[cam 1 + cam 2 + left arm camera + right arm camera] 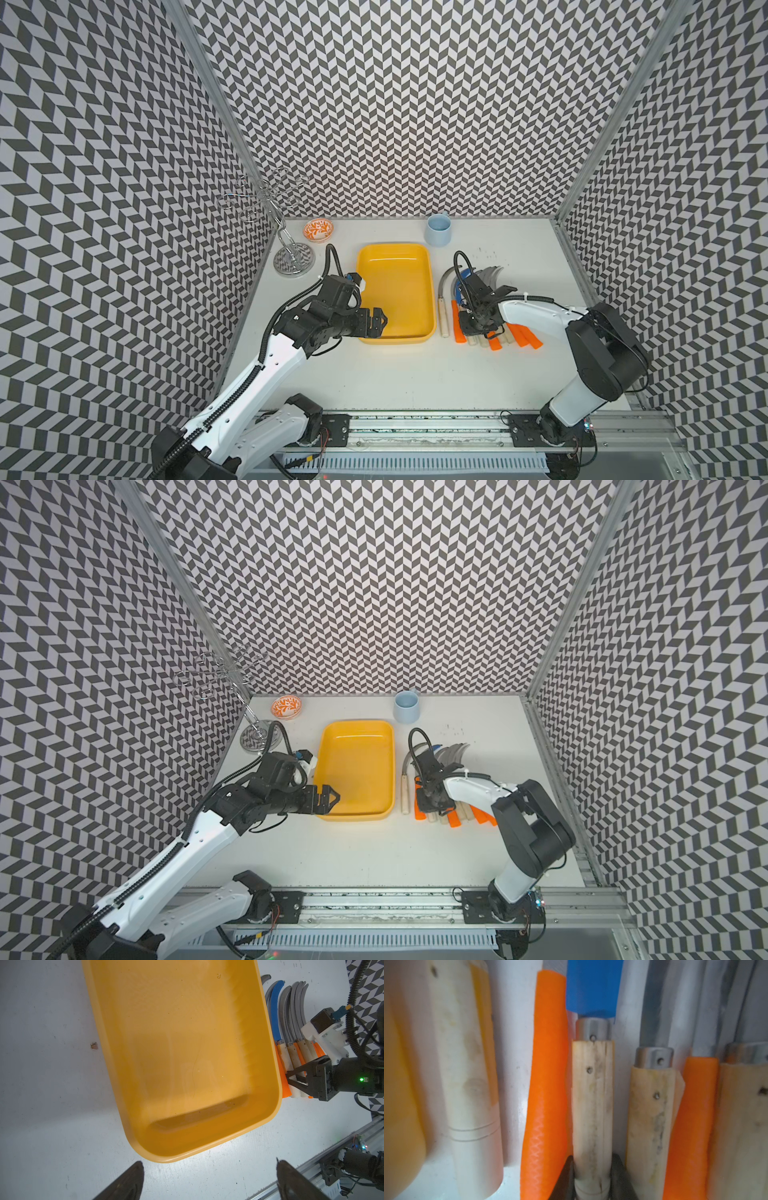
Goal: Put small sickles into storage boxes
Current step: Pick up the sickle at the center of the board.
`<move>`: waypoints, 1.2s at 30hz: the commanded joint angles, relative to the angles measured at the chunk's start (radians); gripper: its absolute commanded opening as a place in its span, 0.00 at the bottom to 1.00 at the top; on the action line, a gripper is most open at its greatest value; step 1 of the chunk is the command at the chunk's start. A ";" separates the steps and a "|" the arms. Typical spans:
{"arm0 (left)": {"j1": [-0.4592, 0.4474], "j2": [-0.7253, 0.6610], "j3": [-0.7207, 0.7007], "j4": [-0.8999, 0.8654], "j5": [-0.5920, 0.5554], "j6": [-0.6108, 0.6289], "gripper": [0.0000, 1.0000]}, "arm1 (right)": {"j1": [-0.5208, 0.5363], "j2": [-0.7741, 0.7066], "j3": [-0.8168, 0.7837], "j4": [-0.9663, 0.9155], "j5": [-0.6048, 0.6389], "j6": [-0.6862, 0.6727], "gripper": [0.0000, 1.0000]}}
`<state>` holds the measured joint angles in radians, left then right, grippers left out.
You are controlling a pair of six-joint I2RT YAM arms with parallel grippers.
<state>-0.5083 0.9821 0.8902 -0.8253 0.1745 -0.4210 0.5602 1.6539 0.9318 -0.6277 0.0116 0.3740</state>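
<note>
1. Right pincer (592, 1169): jaws closed snug on the pale wood handle of the blue-bladed sickle (592, 1093), near its butt end.
2. That sickle sits in the row of small sickles (527, 337) on the tabletop (415, 374), just right of the yellow tray (395, 286), handles toward the robot.
3. Left pincer (209, 1161): spread wide, holding nothing, over the tray's near-left corner.

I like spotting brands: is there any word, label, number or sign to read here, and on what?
None can be read.
Tray: one tiny curled mark on its floor, too small to tell as letter or number.
Sickles, cup, bowl: no writing shows; the bowl has only an orange leaf pattern.
</note>
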 commanded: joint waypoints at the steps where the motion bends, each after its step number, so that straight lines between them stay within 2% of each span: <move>1: -0.004 -0.003 0.051 0.025 0.012 -0.016 1.00 | 0.004 0.021 0.045 -0.005 0.032 -0.013 0.00; 19: -0.004 0.034 0.106 0.072 0.055 -0.024 1.00 | -0.009 -0.061 0.264 -0.209 0.076 -0.022 0.00; 36: 0.002 0.041 0.147 0.092 0.051 -0.041 1.00 | 0.019 -0.103 0.418 -0.275 -0.058 0.018 0.00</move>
<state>-0.5083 1.0336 1.0092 -0.7528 0.2272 -0.4473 0.5644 1.5887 1.3064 -0.9035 0.0010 0.3695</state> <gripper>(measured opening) 0.996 0.226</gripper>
